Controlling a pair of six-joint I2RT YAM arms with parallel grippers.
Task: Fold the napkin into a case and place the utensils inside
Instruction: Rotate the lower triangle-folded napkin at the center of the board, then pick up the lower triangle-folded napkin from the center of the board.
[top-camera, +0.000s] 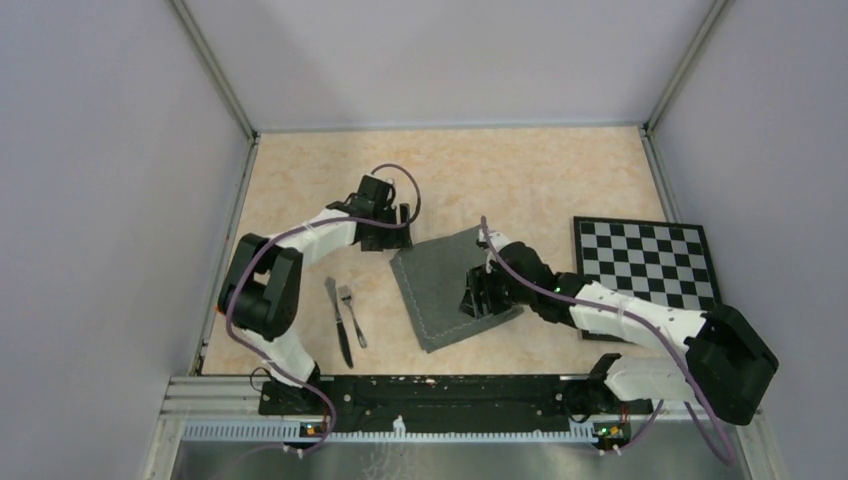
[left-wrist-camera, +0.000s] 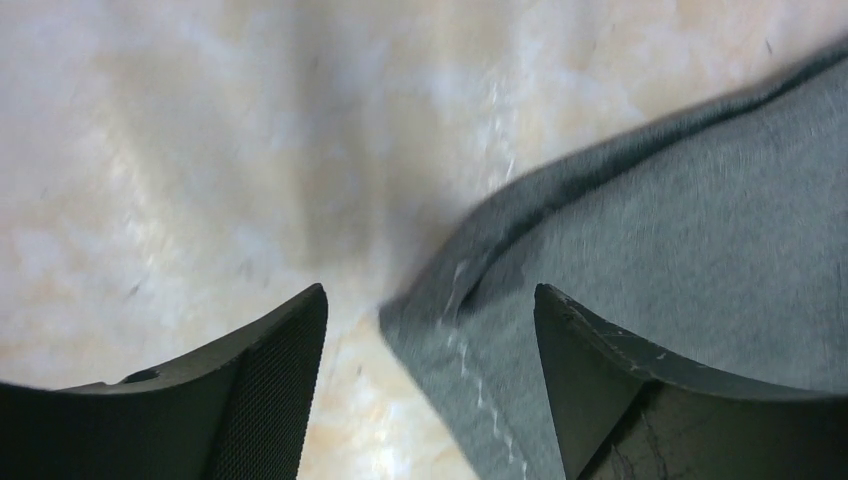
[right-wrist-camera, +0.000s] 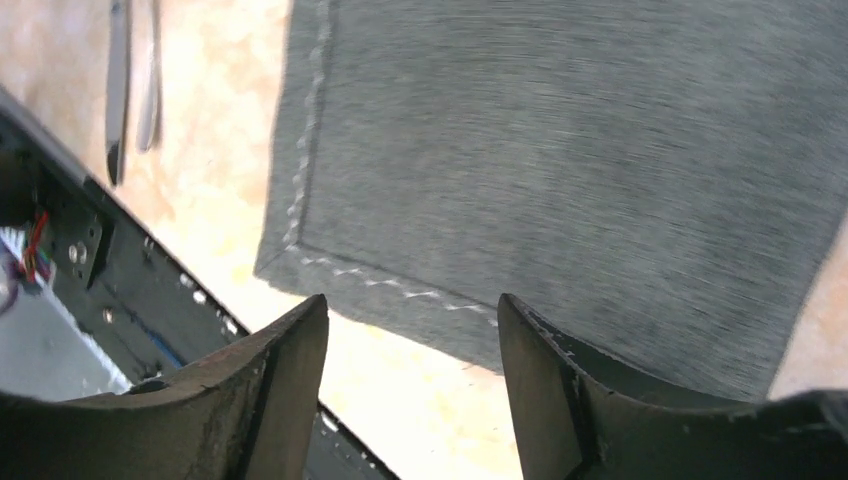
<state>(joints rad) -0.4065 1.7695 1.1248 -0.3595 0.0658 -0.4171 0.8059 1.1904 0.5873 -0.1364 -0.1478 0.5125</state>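
The dark grey napkin (top-camera: 440, 285) lies flat on the beige table, turned a little. My left gripper (top-camera: 388, 232) is open just past its far left corner; in the left wrist view that corner (left-wrist-camera: 470, 330) lies between the open fingers (left-wrist-camera: 290, 360). My right gripper (top-camera: 480, 298) is open low over the napkin's near right part; the right wrist view shows the stitched hem (right-wrist-camera: 380, 283) just ahead of the open fingers (right-wrist-camera: 540, 350). The knife (top-camera: 338, 320) and fork (top-camera: 352, 312) lie side by side left of the napkin, also at the top left of the right wrist view (right-wrist-camera: 118, 80).
A black-and-white checkered board (top-camera: 645, 263) lies at the right, next to my right forearm. The black base rail (top-camera: 430, 392) runs along the near edge and shows in the right wrist view (right-wrist-camera: 90, 270). Grey walls enclose the table.
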